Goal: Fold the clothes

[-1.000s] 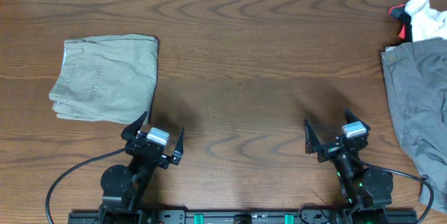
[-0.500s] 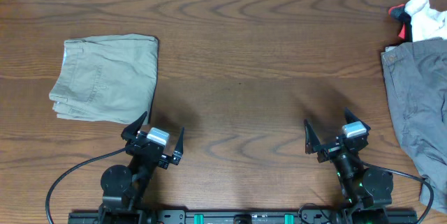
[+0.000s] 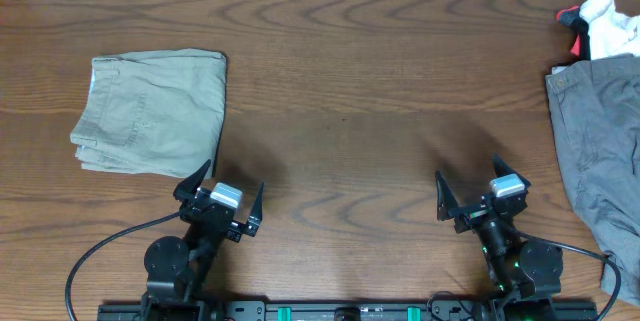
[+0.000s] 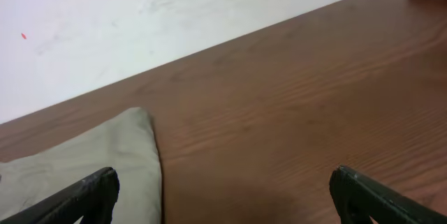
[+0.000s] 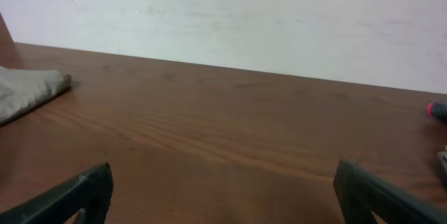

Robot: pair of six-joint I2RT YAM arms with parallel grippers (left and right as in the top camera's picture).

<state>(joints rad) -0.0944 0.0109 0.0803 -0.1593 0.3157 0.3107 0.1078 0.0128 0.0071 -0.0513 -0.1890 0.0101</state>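
Note:
The pale khaki-green shorts [image 3: 152, 111] lie folded into a compact rectangle on the left of the wooden table, a pocket seam facing up. Their edge also shows in the left wrist view [image 4: 84, 161] and far left in the right wrist view [image 5: 28, 88]. My left gripper [image 3: 222, 193] is open and empty near the front edge, just below the shorts' lower right corner and apart from them; its fingers show in the left wrist view [image 4: 223, 196]. My right gripper [image 3: 480, 191] is open and empty at the front right, over bare wood; it also shows in the right wrist view [image 5: 223, 196].
A darker grey garment [image 3: 598, 151] lies spread at the right edge of the table. A small white-and-red cloth item [image 3: 600, 23] sits at the back right corner. A white wall runs behind the table's far edge [image 5: 230, 15].

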